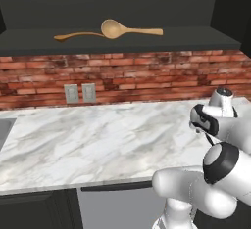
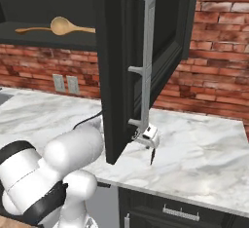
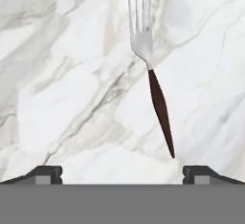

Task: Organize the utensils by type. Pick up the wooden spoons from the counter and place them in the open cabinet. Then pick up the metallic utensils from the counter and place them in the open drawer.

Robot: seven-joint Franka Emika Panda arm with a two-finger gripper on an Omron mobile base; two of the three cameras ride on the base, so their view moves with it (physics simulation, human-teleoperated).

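Observation:
A fork [image 3: 152,74] with a silver pronged head and a thin dark-brown handle lies flat on the white marble counter [image 1: 98,140]. My gripper [image 3: 122,173] hangs open right above it, with the handle's end between the two fingertips [image 3: 45,173] and nothing held. Two wooden spoons lie on the dark shelf of the open cabinet [image 1: 196,37]: the large light-tan spoon [image 1: 113,29] and the thinner orange-brown spoon [image 1: 73,36] to its left. My white hand [image 2: 148,135] points down at the counter just behind the cabinet door. The open drawer is out of view.
The black cabinet door [image 2: 121,51] with its long grey handle [image 2: 146,56] swings out over the counter close to my hand. A brick wall with two outlets [image 1: 79,93] backs the counter. A steel sink [image 1: 4,130] sits at the far left.

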